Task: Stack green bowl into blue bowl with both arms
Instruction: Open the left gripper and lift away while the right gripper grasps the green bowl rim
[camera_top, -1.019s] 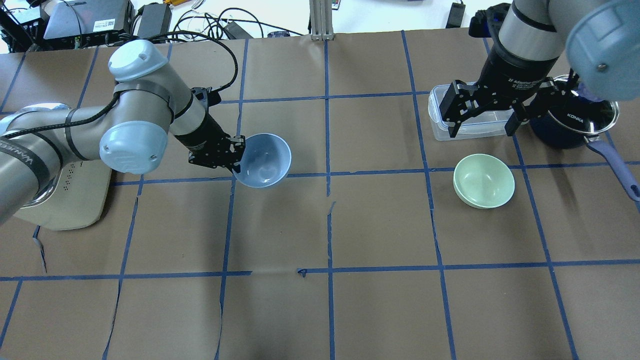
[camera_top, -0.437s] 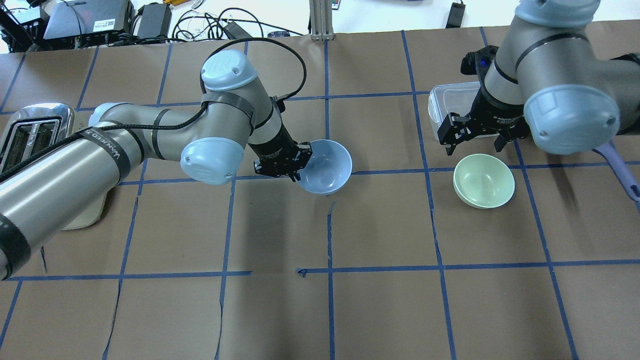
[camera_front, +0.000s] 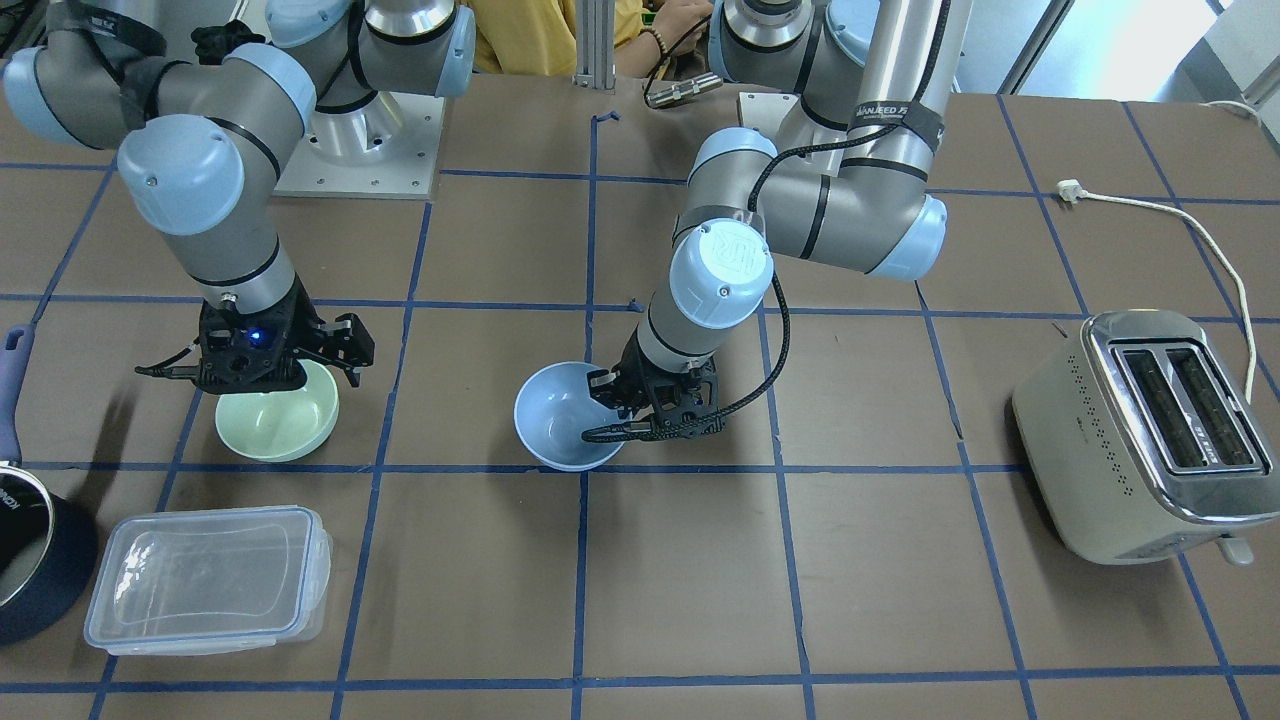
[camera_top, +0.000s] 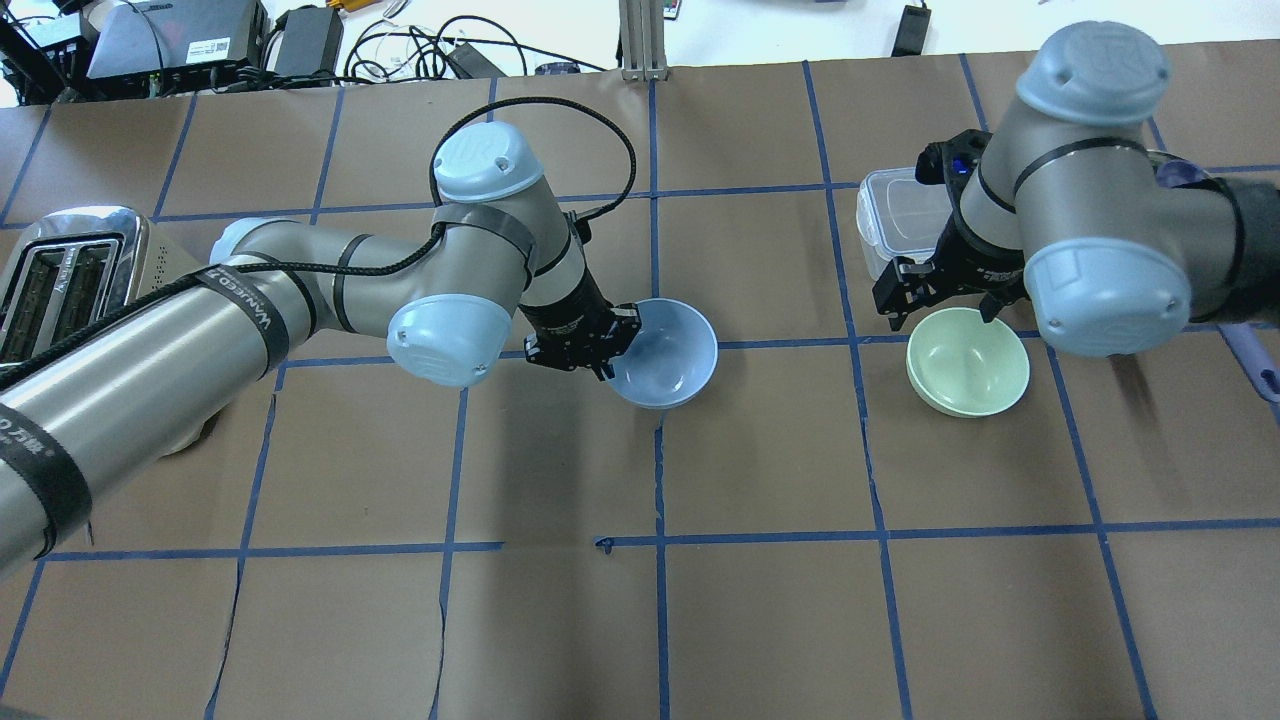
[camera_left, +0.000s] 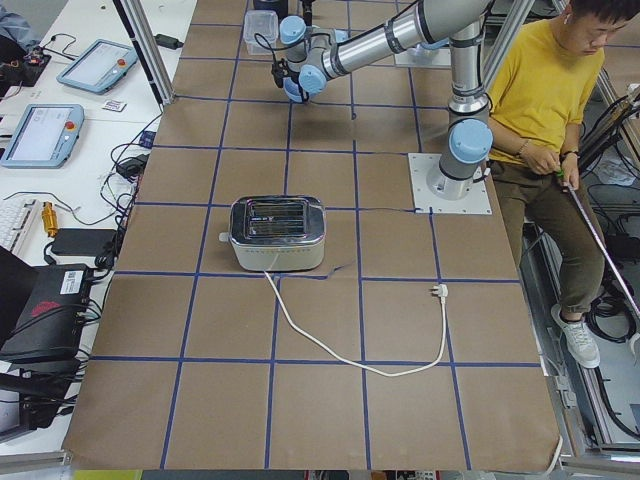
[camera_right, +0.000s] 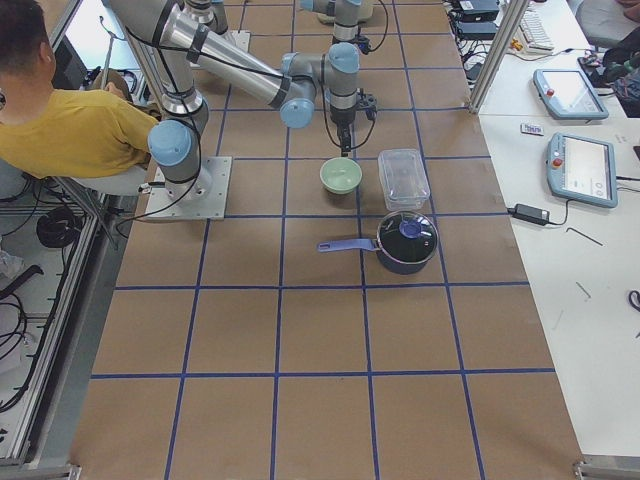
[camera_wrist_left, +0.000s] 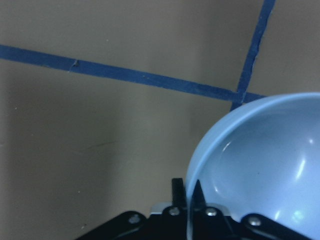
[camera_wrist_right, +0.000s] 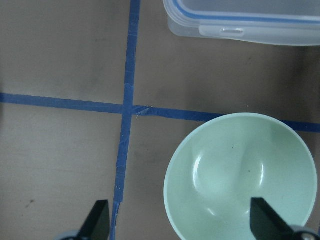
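The glossy mint green bowl (camera_top: 968, 362) is seen upright on the brown paper near a clear lidded container (camera_front: 205, 578), under the right gripper (camera_wrist_right: 182, 217), whose fingers are spread and empty. The pale blue bowl (camera_top: 665, 355), mid-table, is pinched at its rim by the left gripper (camera_wrist_left: 186, 192), as shown plainly in the left wrist view. "WANJEED" is read on the left arm's strap (camera_top: 240, 300).

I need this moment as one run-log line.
left gripper: shut on blue bowl rim | right gripper: open above green bowl | stack: not done
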